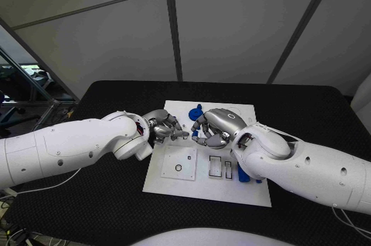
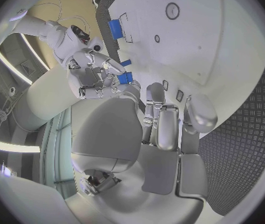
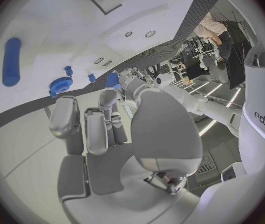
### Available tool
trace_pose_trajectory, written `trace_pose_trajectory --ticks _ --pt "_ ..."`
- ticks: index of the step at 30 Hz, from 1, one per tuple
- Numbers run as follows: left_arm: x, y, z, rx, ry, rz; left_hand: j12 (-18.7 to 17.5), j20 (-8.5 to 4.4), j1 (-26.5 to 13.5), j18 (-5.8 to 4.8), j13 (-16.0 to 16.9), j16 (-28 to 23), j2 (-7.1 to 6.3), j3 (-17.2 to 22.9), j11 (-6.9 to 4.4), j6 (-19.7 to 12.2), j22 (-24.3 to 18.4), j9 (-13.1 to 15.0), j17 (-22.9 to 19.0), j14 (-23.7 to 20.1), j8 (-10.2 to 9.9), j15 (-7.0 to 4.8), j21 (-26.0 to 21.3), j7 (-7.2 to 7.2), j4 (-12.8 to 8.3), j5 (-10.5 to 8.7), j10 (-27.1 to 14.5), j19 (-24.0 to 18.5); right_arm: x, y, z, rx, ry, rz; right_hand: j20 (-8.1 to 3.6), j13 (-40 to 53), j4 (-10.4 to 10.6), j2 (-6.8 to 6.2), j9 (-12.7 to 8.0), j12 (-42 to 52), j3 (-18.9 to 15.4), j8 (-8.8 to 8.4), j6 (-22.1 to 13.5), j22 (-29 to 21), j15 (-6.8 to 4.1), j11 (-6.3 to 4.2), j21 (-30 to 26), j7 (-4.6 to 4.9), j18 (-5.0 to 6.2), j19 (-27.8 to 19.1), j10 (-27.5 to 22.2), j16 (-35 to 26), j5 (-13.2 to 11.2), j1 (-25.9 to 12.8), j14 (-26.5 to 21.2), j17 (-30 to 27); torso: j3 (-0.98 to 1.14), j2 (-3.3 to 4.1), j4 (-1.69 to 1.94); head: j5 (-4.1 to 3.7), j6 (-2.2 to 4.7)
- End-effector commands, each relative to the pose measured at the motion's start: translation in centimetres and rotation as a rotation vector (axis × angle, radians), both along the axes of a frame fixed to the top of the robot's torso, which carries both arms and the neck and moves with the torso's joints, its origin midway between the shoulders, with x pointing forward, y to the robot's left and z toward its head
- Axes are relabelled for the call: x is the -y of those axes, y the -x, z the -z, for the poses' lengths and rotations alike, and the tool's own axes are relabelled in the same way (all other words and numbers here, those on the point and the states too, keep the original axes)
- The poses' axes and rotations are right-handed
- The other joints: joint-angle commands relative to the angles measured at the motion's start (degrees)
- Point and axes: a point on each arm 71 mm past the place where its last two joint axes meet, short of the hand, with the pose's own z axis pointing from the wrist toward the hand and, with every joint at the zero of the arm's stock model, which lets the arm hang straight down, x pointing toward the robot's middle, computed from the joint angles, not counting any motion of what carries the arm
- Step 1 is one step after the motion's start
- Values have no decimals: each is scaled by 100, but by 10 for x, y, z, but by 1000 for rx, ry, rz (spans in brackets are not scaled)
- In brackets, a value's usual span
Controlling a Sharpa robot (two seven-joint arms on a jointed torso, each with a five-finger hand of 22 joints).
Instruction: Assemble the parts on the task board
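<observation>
Status, assembly early: my left hand [image 1: 164,129] and right hand [image 1: 216,129] meet fingertip to fingertip over the task board [image 1: 182,187], the right pinching one small blue part [image 2: 125,77]; its axis I cannot tell. Loose still: a blue cylinder [image 3: 11,61] and blue gear [image 3: 59,85] beyond my right fingers, the cylinder lengthwise along the board edge

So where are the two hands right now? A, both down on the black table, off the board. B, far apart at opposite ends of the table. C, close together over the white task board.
C: the left hand and the right hand meet fingertip to fingertip above the middle of the task board, with a blue part between them.
</observation>
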Motion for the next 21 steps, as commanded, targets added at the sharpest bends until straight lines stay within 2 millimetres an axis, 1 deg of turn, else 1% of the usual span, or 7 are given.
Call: trace_pose_trajectory --ticks 1,5,10,13,15,18,21 --pt "-7 -1 -1 13 -7 -12 38 8 12 -94 2 26 18 -33 -40 20 -4 -10 0 39 26 -26 11 -39 -13 17 20 20 -1 -3 2 5 62 7 -6 5 -35 31 392 6 0 112 176 6 -26 1 31 -147 -49 35 58 27 -31 12 328 300 -7 0 0 -7 0" --pt "-18 -2 -5 29 -7 -38 37 8 20 -89 1 22 14 -32 -40 17 -27 -12 -6 37 27 -27 -4 -39 -19 17 17 7 -2 -7 5 8 94 19 -7 1 -35 29 394 -2 -4 111 175 11 -27 1 34 -147 -51 38 57 27 -44 9 328 302 -10 4 3 -14 1" --pt "-30 -5 -17 65 4 -70 29 7 20 -83 -4 13 1 -39 -36 3 -51 -17 -19 32 24 -27 -20 -33 -21 15 4 -9 -6 -14 8 20 134 35 -7 -16 -35 28 395 -19 -5 110 174 2 -27 1 26 -146 -48 31 49 25 -49 8 328 299 -17 -2 10 -7 -2" --pt "-34 -6 -23 82 9 -83 25 7 17 -80 -6 12 -5 -44 -34 -1 -63 -20 -21 30 23 -26 -29 -30 -20 14 -1 -17 -8 -16 10 28 159 42 -7 -24 -35 28 395 -27 -5 110 172 1 -27 1 25 -146 -48 30 46 22 -51 8 327 296 -15 0 6 1 0" --pt "-37 -7 -26 92 13 -89 24 8 16 -79 -6 11 -7 -46 -33 -2 -66 -20 -22 30 23 -25 -31 -29 -20 13 -3 -19 -10 -18 11 31 176 46 -7 -29 -36 28 396 -33 -5 109 171 -1 -27 1 24 -146 -48 29 43 20 -52 8 326 293 -8 2 -2 11 -2" --pt "-38 -7 -30 101 17 -93 24 8 16 -79 -6 11 -7 -46 -33 -2 -66 -20 -22 30 23 -25 -31 -29 -20 13 -3 -19 -13 -20 12 35 200 49 -7 -42 -37 28 396 -47 -5 108 169 -1 -27 1 23 -145 -48 28 36 18 -54 10 326 291 -12 6 0 16 1" --pt "-39 -7 -32 108 20 -95 24 8 16 -79 -6 11 -7 -46 -33 -2 -66 -20 -22 30 23 -25 -31 -29 -20 13 -3 -19 -16 -21 14 38 223 49 -7 -42 -37 28 396 -47 -5 108 169 -1 -27 1 23 -145 -48 28 36 18 -54 10 326 291 -6 3 1 24 -6"
